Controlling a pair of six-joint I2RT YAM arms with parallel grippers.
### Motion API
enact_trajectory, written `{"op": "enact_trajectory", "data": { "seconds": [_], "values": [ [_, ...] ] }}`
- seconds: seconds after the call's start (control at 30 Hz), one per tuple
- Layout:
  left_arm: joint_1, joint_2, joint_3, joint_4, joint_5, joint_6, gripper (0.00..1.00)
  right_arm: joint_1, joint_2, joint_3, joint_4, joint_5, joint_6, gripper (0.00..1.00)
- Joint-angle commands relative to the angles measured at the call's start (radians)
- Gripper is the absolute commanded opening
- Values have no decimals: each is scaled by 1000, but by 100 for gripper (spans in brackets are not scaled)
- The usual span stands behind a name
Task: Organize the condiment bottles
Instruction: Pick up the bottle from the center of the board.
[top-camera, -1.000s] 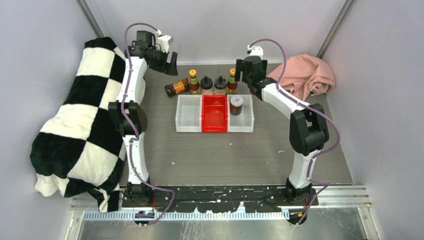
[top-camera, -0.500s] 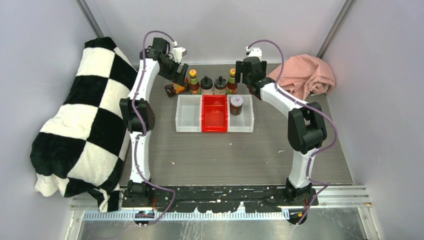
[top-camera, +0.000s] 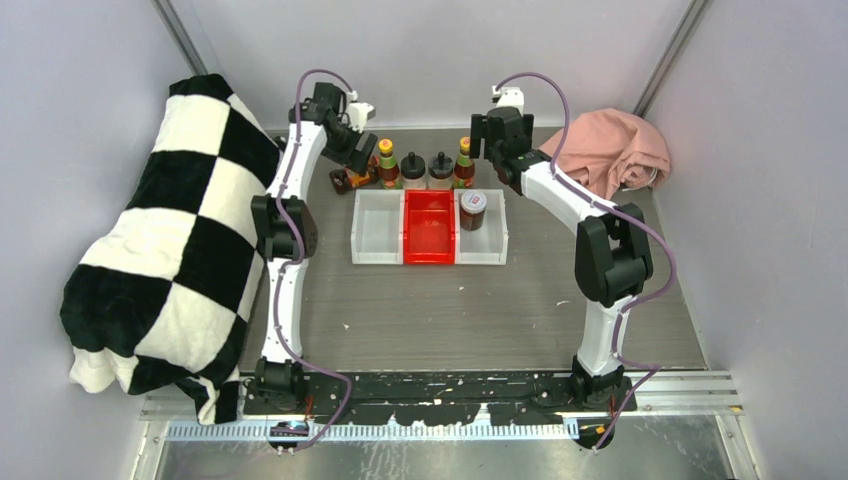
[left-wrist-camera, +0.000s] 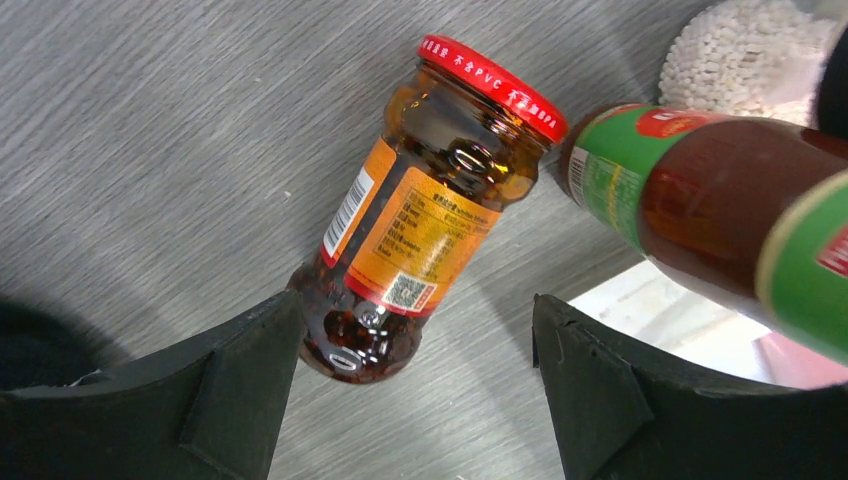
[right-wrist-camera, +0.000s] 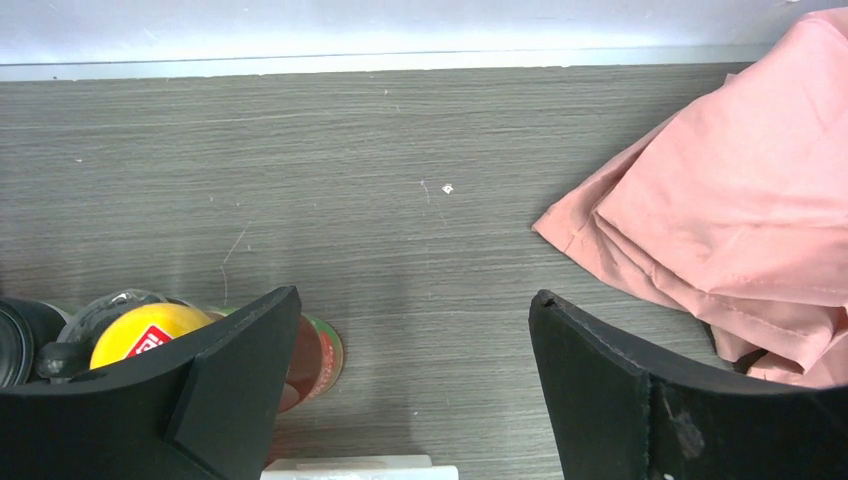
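A red-lidded dark jar (left-wrist-camera: 425, 220) with an orange label lies on its side on the table, left of the bottle row (top-camera: 348, 178). My left gripper (left-wrist-camera: 415, 400) is open just over its base, and its left finger is close beside the glass. In the top view this gripper (top-camera: 356, 152) is above the jar. A yellow-capped red sauce bottle (top-camera: 386, 160), two black-lidded shakers (top-camera: 413, 165) (top-camera: 441, 165) and a second sauce bottle (top-camera: 464, 158) stand in a row. A white-lidded jar (top-camera: 473, 208) stands in the right white bin (top-camera: 485, 248). My right gripper (right-wrist-camera: 415, 390) is open and empty, beside the right sauce bottle (right-wrist-camera: 150, 335).
A left white bin (top-camera: 378, 238) and a red bin (top-camera: 430, 238) sit in front of the row. A checkered blanket (top-camera: 160, 240) covers the left side. A pink cloth (top-camera: 610, 150) lies at the back right, close to my right gripper (right-wrist-camera: 720, 200).
My left gripper has come down to just over the lying jar. The right arm has hardly moved.
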Motion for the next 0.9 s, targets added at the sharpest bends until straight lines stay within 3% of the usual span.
{"op": "enact_trajectory", "data": {
  "seconds": [0.0, 0.73, 0.8, 0.87],
  "values": [
    [-7, 32, 55, 1, -18, 2, 85, -9, 16, 56, 29, 13, -11, 90],
    [-38, 178, 106, 85, -99, -18, 75, -36, 60, 72, 31, -5, -2, 90],
    [-39, 186, 111, 98, -103, -24, 71, -37, 66, 74, 30, -7, -2, 90],
    [-40, 194, 114, 112, -107, -30, 55, -38, 71, 73, 30, -6, 0, 90]
  ]
}}
